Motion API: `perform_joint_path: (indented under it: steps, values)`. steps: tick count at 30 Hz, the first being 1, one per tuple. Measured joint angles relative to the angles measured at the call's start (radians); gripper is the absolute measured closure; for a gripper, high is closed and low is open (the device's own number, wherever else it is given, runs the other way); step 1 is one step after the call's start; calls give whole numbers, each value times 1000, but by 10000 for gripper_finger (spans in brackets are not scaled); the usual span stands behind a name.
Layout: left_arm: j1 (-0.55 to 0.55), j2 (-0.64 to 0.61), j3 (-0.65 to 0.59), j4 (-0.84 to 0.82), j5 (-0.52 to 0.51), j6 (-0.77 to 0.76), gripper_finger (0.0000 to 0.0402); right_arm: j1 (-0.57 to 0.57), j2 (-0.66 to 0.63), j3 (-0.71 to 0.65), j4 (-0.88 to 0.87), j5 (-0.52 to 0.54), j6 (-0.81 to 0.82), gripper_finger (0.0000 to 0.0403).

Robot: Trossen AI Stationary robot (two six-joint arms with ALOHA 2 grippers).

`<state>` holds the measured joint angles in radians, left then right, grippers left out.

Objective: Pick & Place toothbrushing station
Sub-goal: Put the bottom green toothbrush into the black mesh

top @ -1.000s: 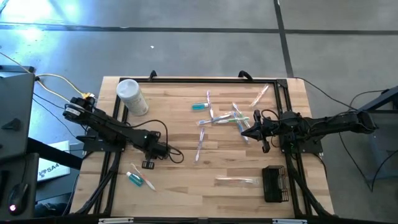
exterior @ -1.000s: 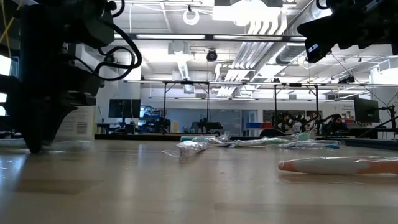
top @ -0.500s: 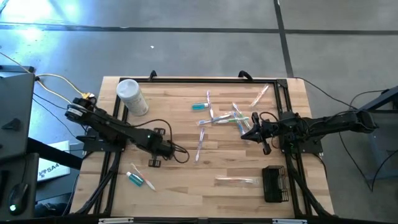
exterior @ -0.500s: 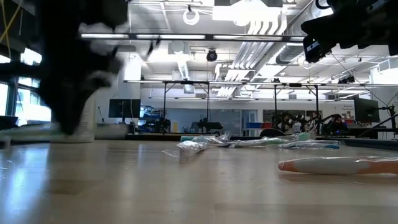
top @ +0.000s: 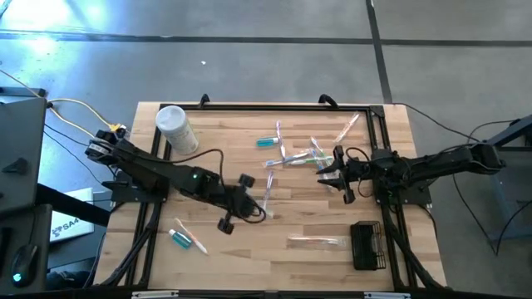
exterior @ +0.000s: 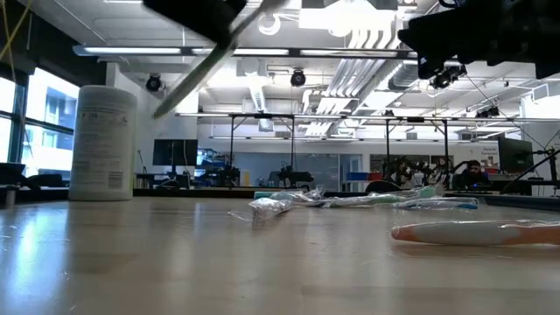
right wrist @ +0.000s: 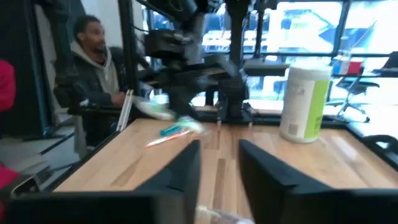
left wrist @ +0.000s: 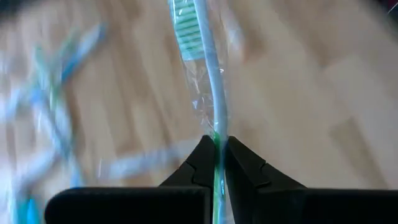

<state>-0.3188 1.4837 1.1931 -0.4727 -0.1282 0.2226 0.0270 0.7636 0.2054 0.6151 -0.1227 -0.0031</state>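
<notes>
My left gripper (top: 259,213) is above the table's middle, shut on a thin clear toothbrush (left wrist: 214,93) in a clear wrapper. In the low view the toothbrush (exterior: 206,66) slants in the air. My right gripper (top: 332,174) is open and empty, hovering by a heap of several wrapped toothbrushes (top: 303,158). The black wire-mesh holder (top: 366,246) stands at the near right corner. One teal tube (top: 268,142) lies at the far middle. Another teal tube (top: 179,238) lies near left beside a toothbrush (top: 193,242). My left gripper pinches the toothbrush's handle (left wrist: 216,142) between its two fingers. The brush runs on forward past the fingertips, with its green-bristled head (left wrist: 186,28) at the far end. It is lifted clear of the table and tilted.
A white wipes canister (top: 176,129) stands at the far left. Single toothbrushes lie at the table's middle (top: 268,193), near right (top: 316,242) and far right (top: 347,126). People sit beyond the table's left side (right wrist: 93,62).
My left gripper has risen from the table and gone toward the right edge, turning about its wrist, with the toothbrush lifted clear. My right gripper has shifted a little toward the left edge.
</notes>
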Motion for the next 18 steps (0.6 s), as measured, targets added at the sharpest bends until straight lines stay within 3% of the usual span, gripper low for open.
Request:
perform_joint_path:
  steps: [4, 8, 12, 18]
  values:
    - [33, -4, -3, 110, 19, 66, 389, 53, -2, 0, 10, 40, -85, 200]
    - [91, -6, -56, 342, 107, 121, 389, 140, -3, 0, 28, 138, -152, 156]
    - [171, -6, -126, 577, 169, 122, 389, 227, 19, 27, 26, 250, -166, 147]
    - [261, 35, -199, 894, 372, 50, 389, 334, 125, 101, 24, 418, -177, 153]
